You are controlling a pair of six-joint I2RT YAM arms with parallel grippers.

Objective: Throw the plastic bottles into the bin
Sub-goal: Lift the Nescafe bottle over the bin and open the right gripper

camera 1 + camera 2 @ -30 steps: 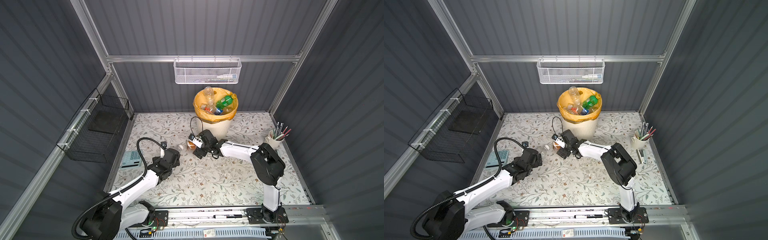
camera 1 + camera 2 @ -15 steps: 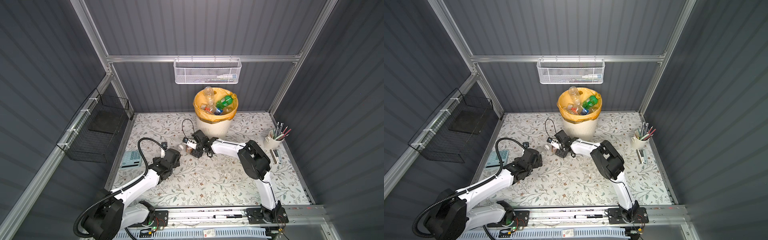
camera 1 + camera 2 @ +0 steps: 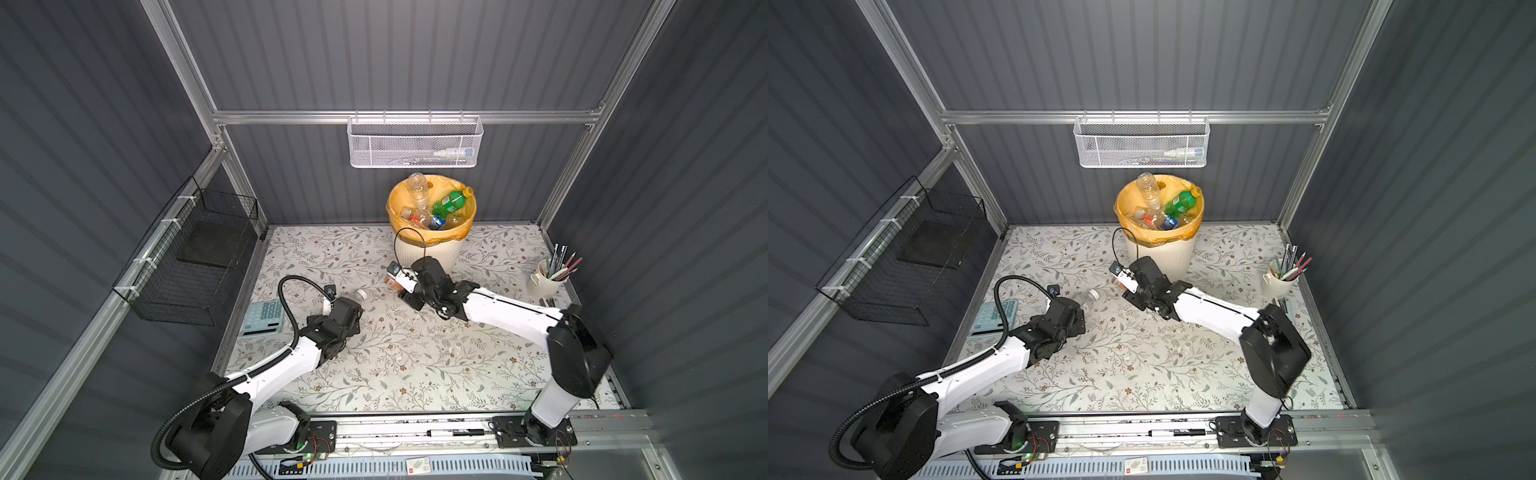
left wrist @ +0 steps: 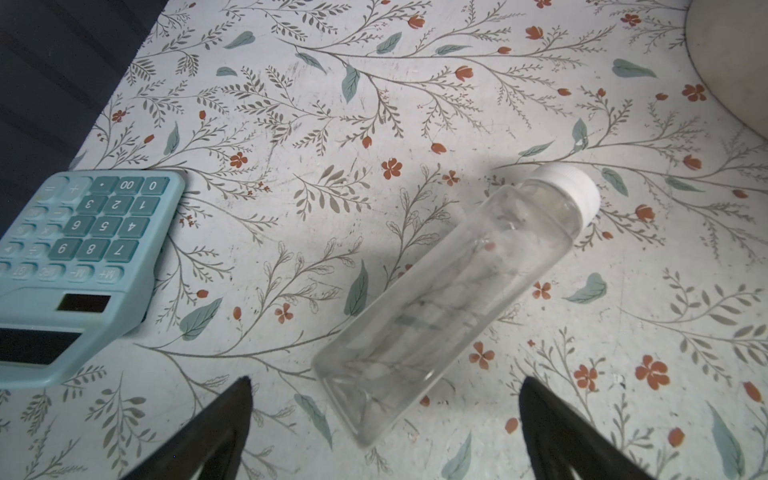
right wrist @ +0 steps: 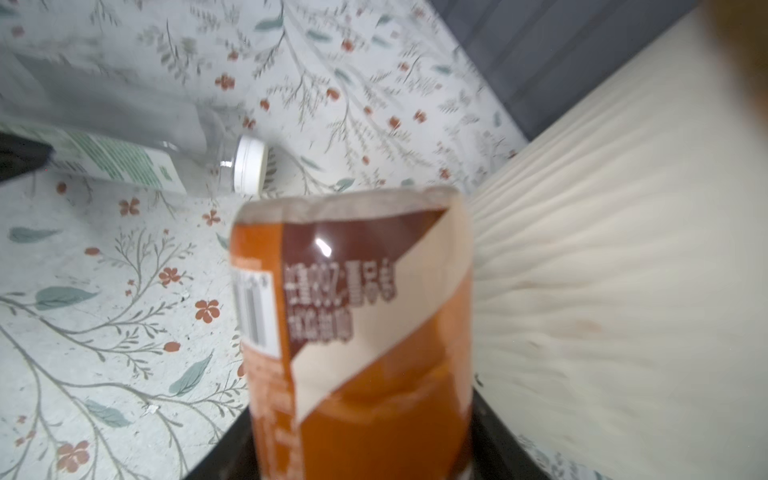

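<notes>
Orange-labelled bottle (image 5: 357, 332) pinched in right gripper (image 5: 368, 449) beside bin (image 3: 428, 253), table's (image 3: 415, 365) back edge; lift clear over it, then release. Left gripper (image 4: 384, 382) wide open.

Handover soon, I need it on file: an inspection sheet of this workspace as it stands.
Surface: floral mat, small white scraps.
Job's things: bin holds several bottles; clear bottle lies on the mat; orange-labelled bottle gripped beside the bin.
Clutter: calculator, pencil cup.
Grippers: left gripper open, aimed at the clear bottle; right gripper shut on the orange-labelled bottle.
Cables: black cable loops before the bin; corrugated hose along left arm.
Surroundings: white mesh basket on back rail, black wire basket on left wall.
</notes>
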